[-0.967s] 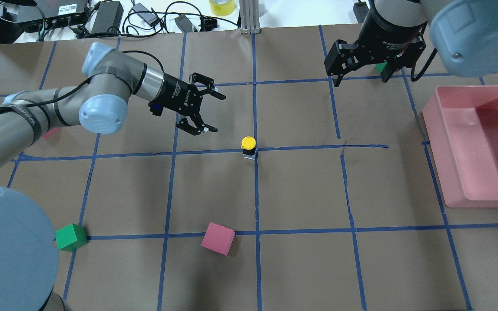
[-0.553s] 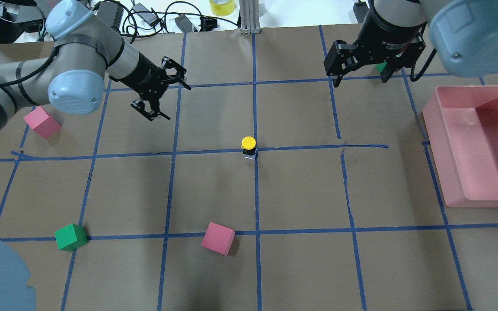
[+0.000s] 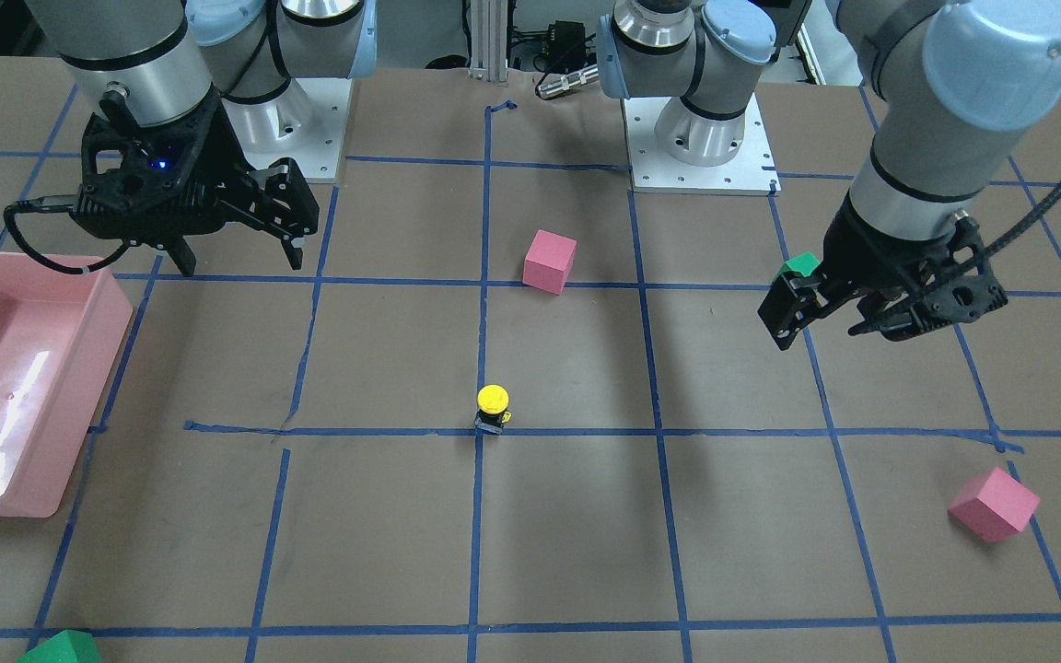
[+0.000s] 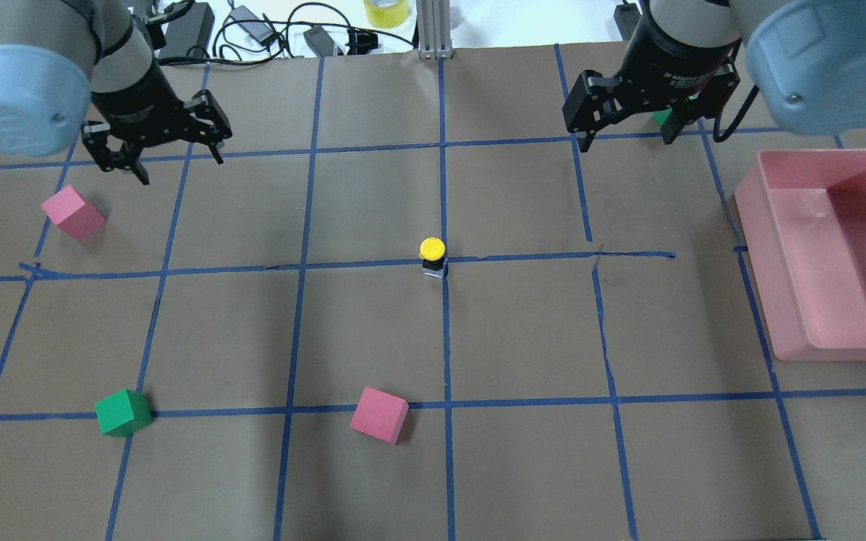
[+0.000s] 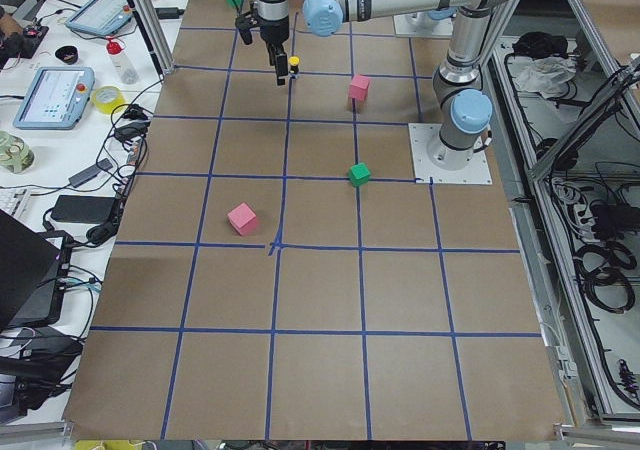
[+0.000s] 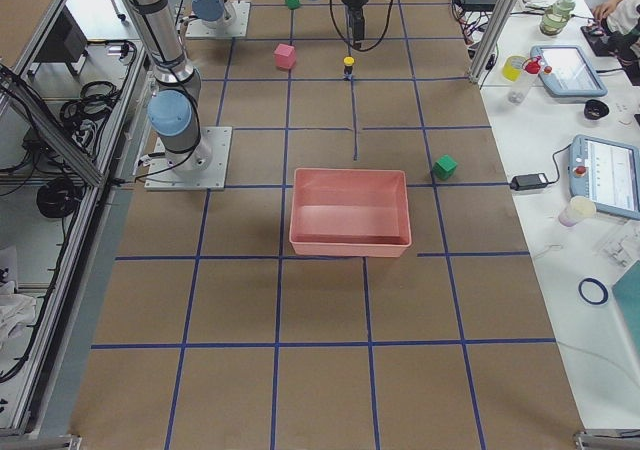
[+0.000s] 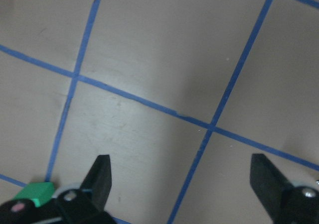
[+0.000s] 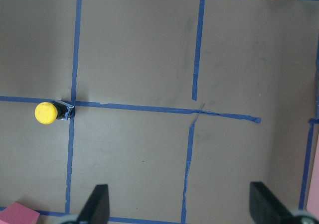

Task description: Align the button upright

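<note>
The button [image 4: 432, 255] stands upright with its yellow cap on top, on a blue tape crossing at the table's middle. It also shows in the front view [image 3: 493, 408] and at the left of the right wrist view [image 8: 50, 112]. My left gripper [image 4: 177, 165] is open and empty, raised over the far left of the table, well away from the button; the left wrist view shows only tape lines between its fingers [image 7: 102, 176]. My right gripper [image 4: 627, 139] is open and empty, raised at the far right.
A pink bin [image 4: 779, 248] stands at the right edge. Pink cubes lie at the far left [image 4: 73, 213] and near the front middle [image 4: 379, 415]. One green cube [image 4: 123, 412] sits at the front left. Another green cube [image 4: 660, 116] lies behind the right gripper.
My left arm has swung away from the button to the far left and turned its gripper, which stays open. The button and the right arm have not moved.
</note>
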You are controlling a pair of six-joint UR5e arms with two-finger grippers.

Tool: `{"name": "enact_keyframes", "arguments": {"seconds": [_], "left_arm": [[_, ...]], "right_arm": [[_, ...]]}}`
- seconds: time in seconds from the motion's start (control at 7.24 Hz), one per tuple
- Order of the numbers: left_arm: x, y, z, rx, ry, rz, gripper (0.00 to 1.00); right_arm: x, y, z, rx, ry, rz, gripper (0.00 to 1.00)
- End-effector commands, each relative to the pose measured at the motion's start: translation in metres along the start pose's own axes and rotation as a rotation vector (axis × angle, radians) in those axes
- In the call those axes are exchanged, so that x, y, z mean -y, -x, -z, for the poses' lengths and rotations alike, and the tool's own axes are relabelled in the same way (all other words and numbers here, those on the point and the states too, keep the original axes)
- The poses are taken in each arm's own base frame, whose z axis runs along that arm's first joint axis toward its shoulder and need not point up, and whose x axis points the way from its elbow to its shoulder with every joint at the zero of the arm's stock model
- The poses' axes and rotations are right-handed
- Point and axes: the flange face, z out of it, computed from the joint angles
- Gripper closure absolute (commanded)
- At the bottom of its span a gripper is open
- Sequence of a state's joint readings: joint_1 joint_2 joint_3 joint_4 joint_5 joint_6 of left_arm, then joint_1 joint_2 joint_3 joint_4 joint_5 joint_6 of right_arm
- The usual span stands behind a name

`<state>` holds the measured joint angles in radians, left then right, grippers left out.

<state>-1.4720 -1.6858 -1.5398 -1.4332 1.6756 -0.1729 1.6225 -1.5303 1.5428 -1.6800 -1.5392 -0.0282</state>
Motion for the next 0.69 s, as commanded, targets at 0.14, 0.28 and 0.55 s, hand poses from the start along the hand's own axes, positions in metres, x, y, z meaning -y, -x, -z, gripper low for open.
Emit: {"name": "enact_keyframes", "arguments": {"seconds": [0.14, 0.28, 0.55], "left_arm": [[-0.030, -0.008, 0.046, -0.135, -0.036, -0.116, 0.00], [-0.039, -0.007, 0.051, -0.139, -0.021, -0.161, 0.00], [-0.051, -0.004, 0.057, -0.135, -0.014, -0.215, 0.00]], "right_arm": [[-0.004, -0.001, 0.000, -0.009, 0.026, -0.002, 0.00], [-0.006, -0.002, 0.000, -0.012, 0.032, -0.002, 0.00], [-0.006, -0.002, 0.000, -0.011, 0.034, -0.004, 0.00]]}}
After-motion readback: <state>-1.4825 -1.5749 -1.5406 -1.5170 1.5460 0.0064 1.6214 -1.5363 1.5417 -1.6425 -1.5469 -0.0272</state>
